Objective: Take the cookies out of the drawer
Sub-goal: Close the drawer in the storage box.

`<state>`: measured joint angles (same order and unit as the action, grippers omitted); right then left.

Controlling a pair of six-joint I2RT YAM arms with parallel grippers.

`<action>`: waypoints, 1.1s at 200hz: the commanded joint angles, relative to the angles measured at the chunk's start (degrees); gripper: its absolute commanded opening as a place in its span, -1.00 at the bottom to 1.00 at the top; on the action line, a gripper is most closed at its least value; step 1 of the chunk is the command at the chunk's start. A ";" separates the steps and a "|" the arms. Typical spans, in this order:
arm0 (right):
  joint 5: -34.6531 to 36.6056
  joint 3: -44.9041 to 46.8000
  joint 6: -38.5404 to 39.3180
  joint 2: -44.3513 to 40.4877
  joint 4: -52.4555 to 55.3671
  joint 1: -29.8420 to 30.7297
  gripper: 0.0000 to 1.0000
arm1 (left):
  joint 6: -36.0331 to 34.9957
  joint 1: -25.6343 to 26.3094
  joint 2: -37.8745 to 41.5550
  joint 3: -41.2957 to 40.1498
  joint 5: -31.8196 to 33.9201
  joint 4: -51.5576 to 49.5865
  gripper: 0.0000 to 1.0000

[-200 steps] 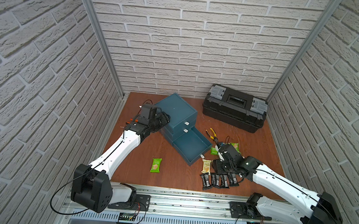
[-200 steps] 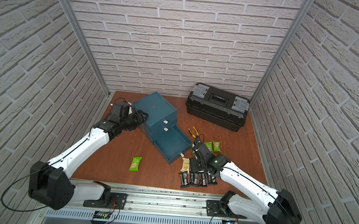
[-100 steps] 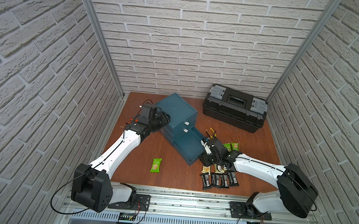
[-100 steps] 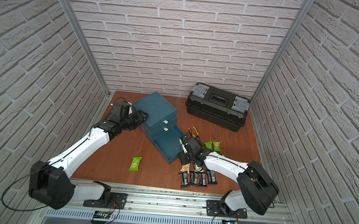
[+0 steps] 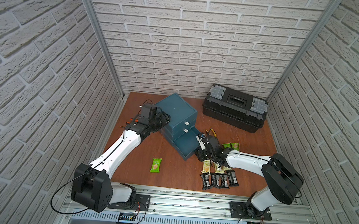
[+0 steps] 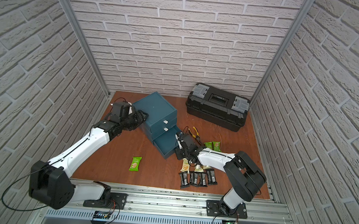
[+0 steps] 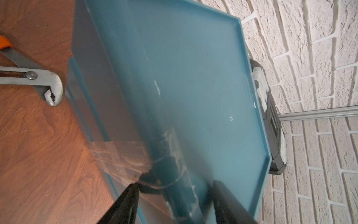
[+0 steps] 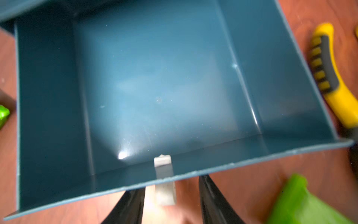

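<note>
The teal cabinet [image 5: 175,110] has its bottom drawer [image 5: 186,142] pulled out, and in the right wrist view the drawer [image 8: 48,97] holds nothing. The cookies lie on the table: one green packet [image 5: 156,165], pale gold packets [image 5: 206,166], a row of black packets [image 5: 219,180] and two green packets [image 5: 231,145]. My right gripper [image 8: 172,184] is open at the drawer's front, its fingers either side of the white pull tab [image 8: 164,192] without touching it. My left gripper [image 7: 174,186] is open astride the cabinet's top edge, one finger on the side wall, one on the top.
A black toolbox [image 5: 235,108] stands at the back right. Yellow-handled pliers [image 8: 329,77] lie just beside the drawer's right wall. Orange-handled pliers [image 7: 38,81] lie left of the cabinet. Brick walls close in three sides.
My right gripper has moved left from over the packets to the drawer's front, and its jaws have narrowed. The left arm has not moved.
</note>
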<state>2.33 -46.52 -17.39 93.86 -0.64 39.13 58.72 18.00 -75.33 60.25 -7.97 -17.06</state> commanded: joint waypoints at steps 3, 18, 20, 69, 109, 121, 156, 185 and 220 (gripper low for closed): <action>1.02 -3.53 -1.33 3.43 -7.13 -0.24 -0.04 | -0.96 -0.33 -3.15 -2.43 1.99 -8.69 0.28; 1.09 -5.32 -2.01 5.75 -8.78 -0.33 -0.05 | -1.00 -0.33 -3.07 -2.58 2.07 -8.78 0.27; 1.14 -5.55 -2.03 6.03 -9.05 -0.30 -0.05 | -0.98 -0.33 -3.07 -2.59 2.08 -8.78 0.27; 1.44 -9.65 -4.57 12.38 -15.98 -0.54 -0.05 | -0.99 -0.24 -3.20 -2.75 2.01 -8.91 0.26; 1.82 -12.91 -5.70 16.47 -20.25 -0.81 -0.06 | -0.90 -0.23 -3.33 -2.55 2.12 -9.04 0.26; 2.02 -13.96 -5.83 17.33 -20.74 -0.81 -0.06 | -0.89 -0.28 -3.33 -2.53 2.17 -9.14 0.26; 1.62 -15.92 -5.93 18.81 -21.06 -0.90 -0.06 | -0.93 -0.28 -3.64 -2.44 2.21 -9.17 0.26; 1.87 -14.48 -5.73 17.71 -21.85 -0.90 -0.01 | -0.89 -0.23 -3.46 -2.33 2.41 -9.22 0.26; 2.82 -11.49 -7.95 17.00 -26.75 -1.24 0.05 | -0.94 -0.31 -3.54 -2.50 2.30 -9.26 0.26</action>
<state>4.25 -59.59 -23.59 112.57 -20.95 38.33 58.81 18.00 -76.12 60.29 -7.46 -16.19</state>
